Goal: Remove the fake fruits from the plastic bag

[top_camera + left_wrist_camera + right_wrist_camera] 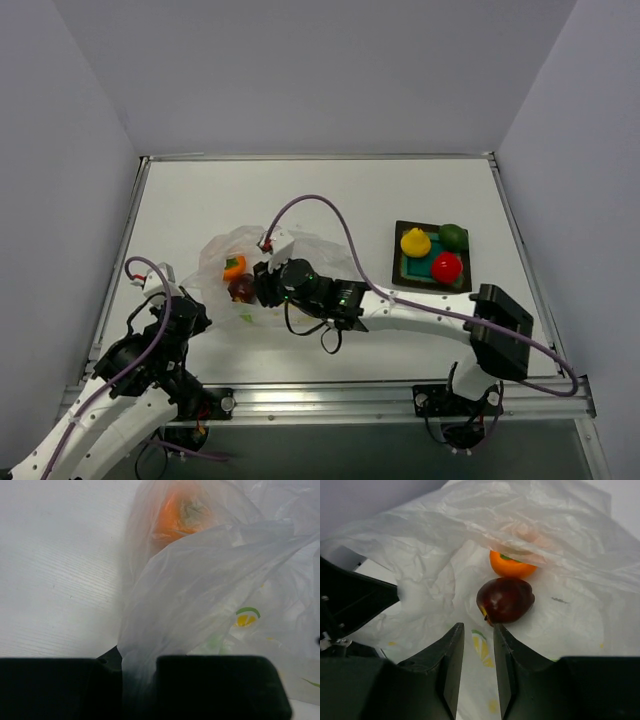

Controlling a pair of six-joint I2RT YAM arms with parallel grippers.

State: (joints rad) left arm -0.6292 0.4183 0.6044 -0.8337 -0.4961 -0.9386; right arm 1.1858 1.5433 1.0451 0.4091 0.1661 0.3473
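Observation:
The plastic bag (228,250) lies crumpled left of the table's middle. Inside its mouth are the orange fruit (234,266) and the dark maroon fruit (242,290). My left gripper (197,312) is shut on a fold of the bag (150,630); the orange fruit (182,512) shows through the film beyond it. My right gripper (263,284) is inside the bag's mouth. In the right wrist view it (479,627) is narrowly open and empty, its tips just short of the maroon fruit (506,599), with the orange fruit (512,566) behind. The yellow fruit (415,241) and the red fruit (447,266) are outside the bag.
A dark square tray (402,268) with a teal centre stands right of the middle. It holds the yellow and red fruits and a green one (454,236). A purple cable (320,205) arcs over the right arm. Grey walls close in the table's back and sides.

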